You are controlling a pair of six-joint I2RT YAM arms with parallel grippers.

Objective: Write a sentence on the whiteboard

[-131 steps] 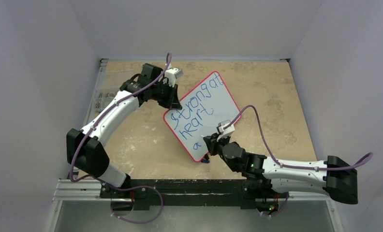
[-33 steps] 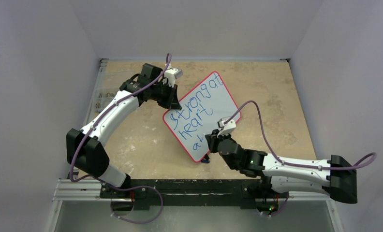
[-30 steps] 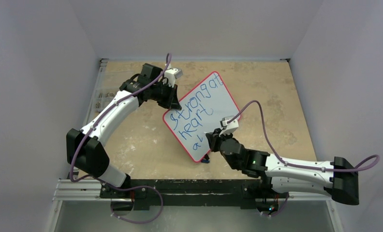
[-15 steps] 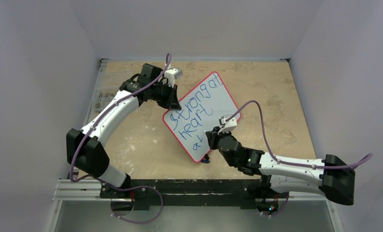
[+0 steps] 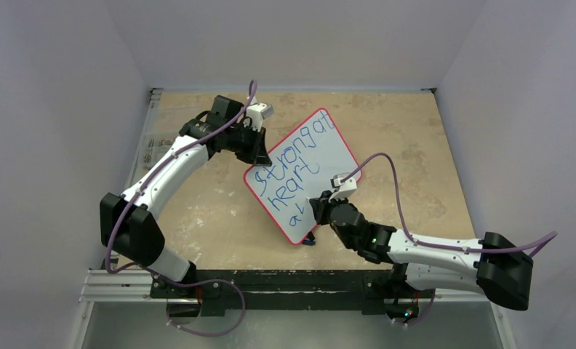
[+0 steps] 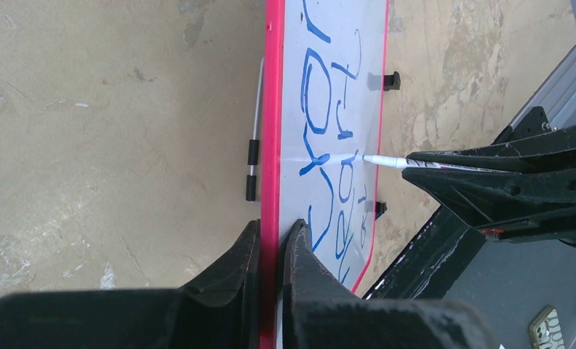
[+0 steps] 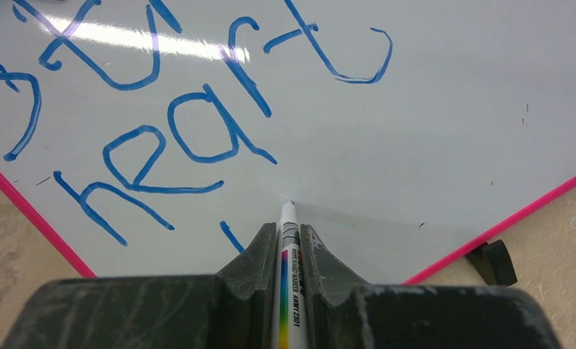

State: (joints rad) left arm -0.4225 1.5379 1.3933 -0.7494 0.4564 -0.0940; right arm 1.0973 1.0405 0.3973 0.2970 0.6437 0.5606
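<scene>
holding marker [image 7: 293,291] in right pincer [image 7: 288,233] — tip touching whiteboard [image 7: 430,138].

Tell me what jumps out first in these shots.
The red-framed whiteboard sits diagonally mid-scene, its blue writing reading roughly "strong at heart". The left pincer clamps the board's frame edge. The right pincer grips a white marker, tip at the board just below "heart".
</scene>
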